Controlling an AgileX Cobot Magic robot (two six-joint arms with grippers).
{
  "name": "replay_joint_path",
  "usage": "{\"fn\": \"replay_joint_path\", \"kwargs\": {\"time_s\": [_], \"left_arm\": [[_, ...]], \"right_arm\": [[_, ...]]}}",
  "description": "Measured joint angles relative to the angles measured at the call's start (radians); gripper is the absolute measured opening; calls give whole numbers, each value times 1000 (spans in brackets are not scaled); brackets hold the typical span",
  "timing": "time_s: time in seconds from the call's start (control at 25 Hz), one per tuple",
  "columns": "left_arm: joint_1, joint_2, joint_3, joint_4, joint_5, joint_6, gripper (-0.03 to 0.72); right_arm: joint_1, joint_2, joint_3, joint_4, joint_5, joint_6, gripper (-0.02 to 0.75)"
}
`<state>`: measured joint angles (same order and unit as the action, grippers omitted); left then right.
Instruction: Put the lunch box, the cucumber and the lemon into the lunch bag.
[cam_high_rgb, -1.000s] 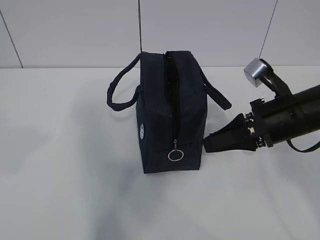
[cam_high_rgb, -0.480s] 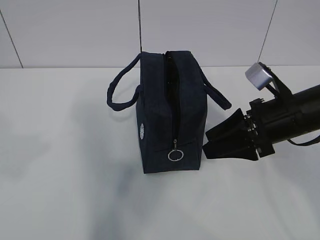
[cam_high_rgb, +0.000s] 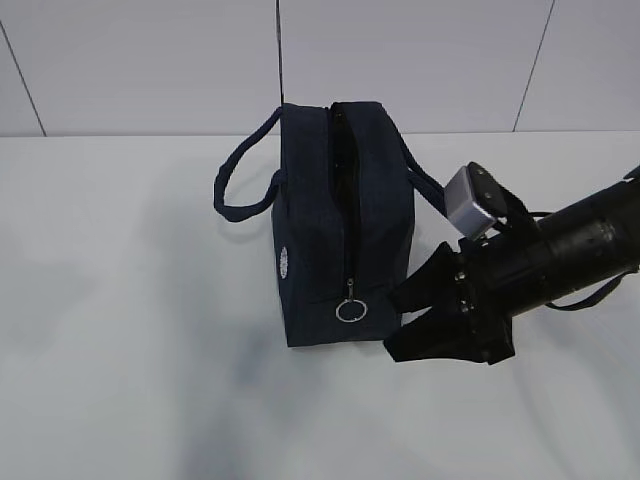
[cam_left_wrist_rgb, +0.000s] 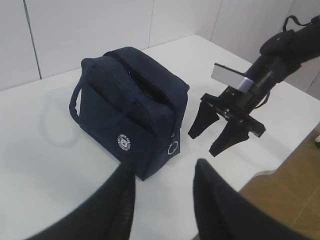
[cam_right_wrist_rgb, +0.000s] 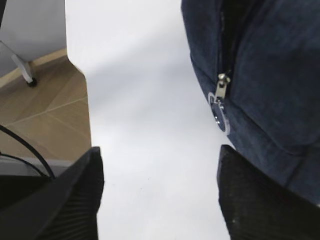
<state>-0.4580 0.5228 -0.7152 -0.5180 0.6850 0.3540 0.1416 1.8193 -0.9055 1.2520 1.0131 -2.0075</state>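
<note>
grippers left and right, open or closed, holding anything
Left gripper: open, holding nothing, above the table.
Right gripper: open wide, empty, beside the lunch bag near its zipper ring.

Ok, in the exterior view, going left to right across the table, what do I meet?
Left loop handle → lunch bag with its white logo → zipper's silver ring pull → right gripper, jaws spread, beside the bag → silver wrist camera.

Bright even light, soft faint shadows on white table (cam_high_rgb: 120, 380), sharp frames, slightly blurred close-up tool edges
</note>
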Motion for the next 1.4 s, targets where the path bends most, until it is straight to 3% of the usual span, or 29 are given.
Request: {"fn": "replay_joint_path", "kwargs": {"time_s": [0.24,0.76,1.4], "left_arm": [[0,0,0,6,-5,0,278],[0,0,0,18,-7,0,276],[0,0,0,23,-7,0,272]], "right_arm": [[25,45,0,91,-61,-64,536],[25,121,-2,243,-25,-156,536],[82,123,-4,259,-24,-161,536]]}}
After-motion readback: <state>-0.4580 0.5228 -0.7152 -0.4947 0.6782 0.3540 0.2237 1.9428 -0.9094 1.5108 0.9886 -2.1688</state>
